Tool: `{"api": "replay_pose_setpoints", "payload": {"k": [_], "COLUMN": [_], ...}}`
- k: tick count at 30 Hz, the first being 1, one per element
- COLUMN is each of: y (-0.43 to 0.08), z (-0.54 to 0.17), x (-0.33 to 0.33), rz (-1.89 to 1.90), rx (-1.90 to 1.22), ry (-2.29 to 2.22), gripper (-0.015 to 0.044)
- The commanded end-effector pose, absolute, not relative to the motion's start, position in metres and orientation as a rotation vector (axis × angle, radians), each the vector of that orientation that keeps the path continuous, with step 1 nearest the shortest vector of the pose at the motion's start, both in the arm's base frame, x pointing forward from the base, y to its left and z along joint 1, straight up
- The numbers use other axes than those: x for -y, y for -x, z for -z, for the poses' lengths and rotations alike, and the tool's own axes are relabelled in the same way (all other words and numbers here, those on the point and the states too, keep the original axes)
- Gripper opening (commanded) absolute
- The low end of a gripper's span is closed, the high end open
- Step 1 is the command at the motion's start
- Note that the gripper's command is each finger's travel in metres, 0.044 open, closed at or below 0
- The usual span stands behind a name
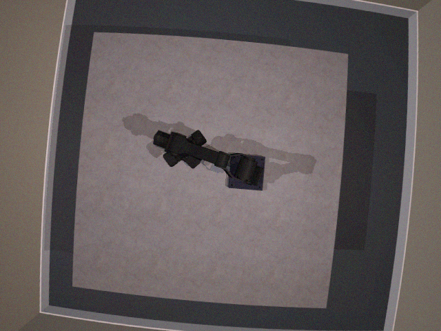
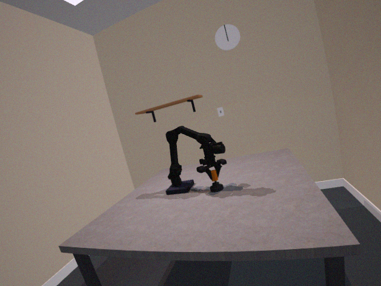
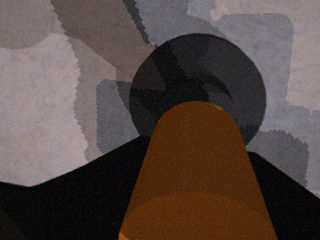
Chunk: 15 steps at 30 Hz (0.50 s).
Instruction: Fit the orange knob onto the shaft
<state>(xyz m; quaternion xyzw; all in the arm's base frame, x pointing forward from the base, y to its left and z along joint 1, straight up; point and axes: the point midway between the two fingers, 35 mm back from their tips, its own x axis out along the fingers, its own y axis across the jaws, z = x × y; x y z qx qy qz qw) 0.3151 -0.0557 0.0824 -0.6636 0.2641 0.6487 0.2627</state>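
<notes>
The orange knob is held between the fingers of my gripper, which is shut on it. The knob stands nearly upright over the round dark pedestal. In the exterior view its lower end is just above the pedestal's dark raised middle. In the wrist view its far end overlaps that middle and hides most of the shaft. I cannot tell whether the shaft tip is in the hole, nor see either flat side. The arm hides knob and pedestal in the top view.
The arm's base stands on the table, close beside the pedestal. Shadows of the arm fall across the table around both. A wooden shelf and a round clock are on the wall behind.
</notes>
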Motion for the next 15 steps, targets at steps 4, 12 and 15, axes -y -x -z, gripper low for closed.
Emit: {"api": "replay_pose_setpoints", "payload": {"k": [4, 12, 15], "y": [-0.3145, -0.315, -0.315], "z": [-0.0815, -0.0787, -0.0794], "x": [0.0554, 0.0555, 0.0555], "rz": [-1.793, -1.793, -1.793], "rx": [-0.667, -0.667, -0.667], "ry": [1.837, 1.837, 1.837], "gripper": [0.0, 0.0, 0.0]}}
